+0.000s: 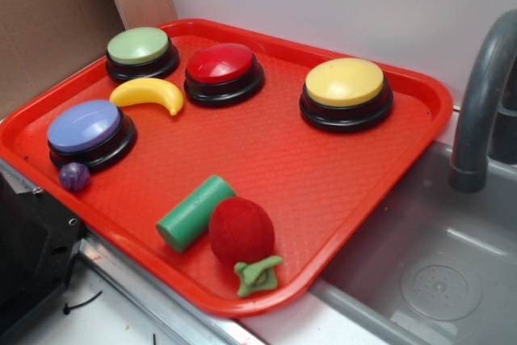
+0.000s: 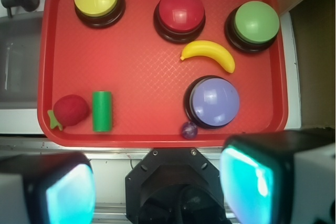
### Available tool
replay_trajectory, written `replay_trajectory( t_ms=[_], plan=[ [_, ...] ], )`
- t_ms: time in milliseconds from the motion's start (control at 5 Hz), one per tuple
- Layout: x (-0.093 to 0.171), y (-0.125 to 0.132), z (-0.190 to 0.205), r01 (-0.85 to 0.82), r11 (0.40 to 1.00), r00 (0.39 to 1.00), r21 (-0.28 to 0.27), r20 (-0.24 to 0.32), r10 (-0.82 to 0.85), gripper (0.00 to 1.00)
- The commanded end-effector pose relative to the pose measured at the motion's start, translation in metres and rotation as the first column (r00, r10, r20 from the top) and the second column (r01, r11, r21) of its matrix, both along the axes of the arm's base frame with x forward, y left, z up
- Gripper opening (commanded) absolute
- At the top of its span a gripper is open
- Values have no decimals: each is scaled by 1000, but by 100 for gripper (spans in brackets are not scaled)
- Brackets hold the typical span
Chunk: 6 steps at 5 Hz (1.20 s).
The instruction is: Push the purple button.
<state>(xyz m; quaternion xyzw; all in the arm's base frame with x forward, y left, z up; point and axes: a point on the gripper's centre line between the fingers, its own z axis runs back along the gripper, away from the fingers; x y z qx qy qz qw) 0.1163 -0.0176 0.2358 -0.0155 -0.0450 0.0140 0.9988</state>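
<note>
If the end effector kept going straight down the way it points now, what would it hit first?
Probably not the purple button yet. The open end effector hangs above the tray's near rim, so straight on it would likely meet that rim or the ledge beside it. Depth is unclear from the wrist view.

Exterior view looks obliquely from the side; wrist view looks straight down; both share the tray (image 1: 420,131) (image 2: 157,77).

Tray (image 1: 420,111) is holding: four buttons — purple (image 1: 84,126), green (image 1: 139,45), red (image 1: 220,62), yellow (image 1: 345,82); one banana (image 1: 149,94); one cylinder (image 1: 194,212); one strawberry (image 1: 241,232); one ball (image 1: 74,176).
</note>
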Motion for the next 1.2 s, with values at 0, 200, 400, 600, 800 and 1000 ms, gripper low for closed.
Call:
replay_trajectory(
  t_ms=[0,200,400,600,800,1000],
  plan=[
    [0,0,0,0,1000,1000,0,0,0,100],
    [45,50,-50,-66,994,998,93,6,66,100],
    [53,75,-76,-106,984,991,143,95,93,100],
    [51,97,-120,-68,988,994,140,91,56,100],
    [43,99,-145,-45,988,997,149,62,36,100],
    [40,98,-170,-29,987,1000,158,12,27,100]
  ],
)
